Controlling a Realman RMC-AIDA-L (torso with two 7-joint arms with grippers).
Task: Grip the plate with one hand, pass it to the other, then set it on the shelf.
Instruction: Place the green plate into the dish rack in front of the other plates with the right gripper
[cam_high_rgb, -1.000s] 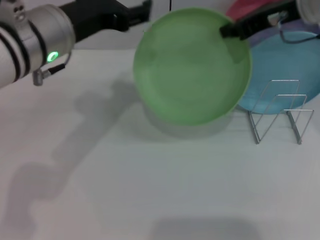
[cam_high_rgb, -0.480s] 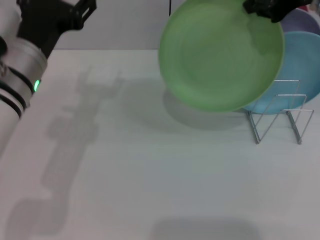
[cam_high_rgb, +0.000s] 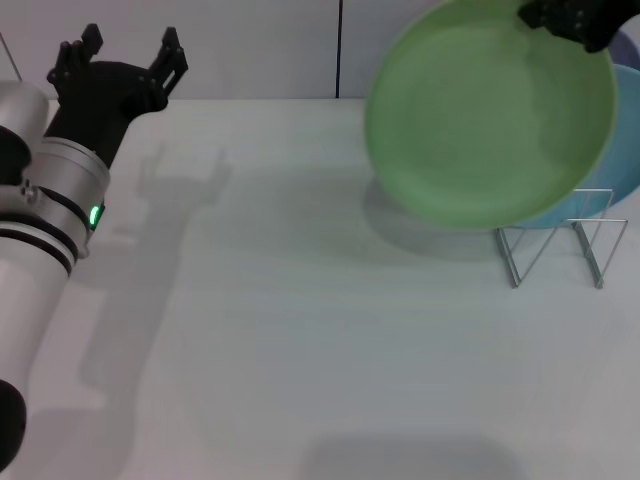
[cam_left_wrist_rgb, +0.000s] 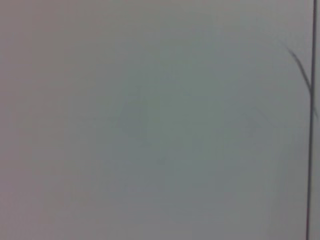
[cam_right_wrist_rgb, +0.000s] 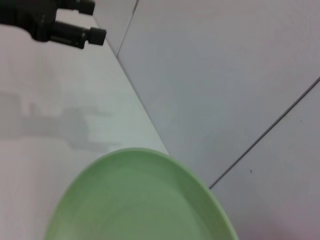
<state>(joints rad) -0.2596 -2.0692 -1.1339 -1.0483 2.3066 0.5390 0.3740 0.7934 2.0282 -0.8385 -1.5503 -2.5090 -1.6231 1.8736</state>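
Note:
The light-green plate (cam_high_rgb: 490, 115) hangs tilted in the air at the upper right, its lower edge just above the wire shelf (cam_high_rgb: 558, 240). My right gripper (cam_high_rgb: 572, 18), slim and black, is shut on the plate's top rim. The right wrist view shows the plate (cam_right_wrist_rgb: 135, 200) from close above. My left gripper (cam_high_rgb: 128, 48), black on the thick white arm with a green light, is far to the left, open with its fingers spread and nothing in it. It also shows in the right wrist view as the left gripper (cam_right_wrist_rgb: 60, 22), far from the plate.
A teal-blue plate (cam_high_rgb: 625, 150) leans behind the shelf, and a lavender plate edge (cam_high_rgb: 630, 48) peeks out above it. The white table (cam_high_rgb: 300, 350) spreads across the middle and front. The left wrist view holds only a plain grey surface.
The right gripper has carried the plate to the right and upward, over the shelf. The left arm has pulled away to the left, with its gripper open and well clear of the plate.

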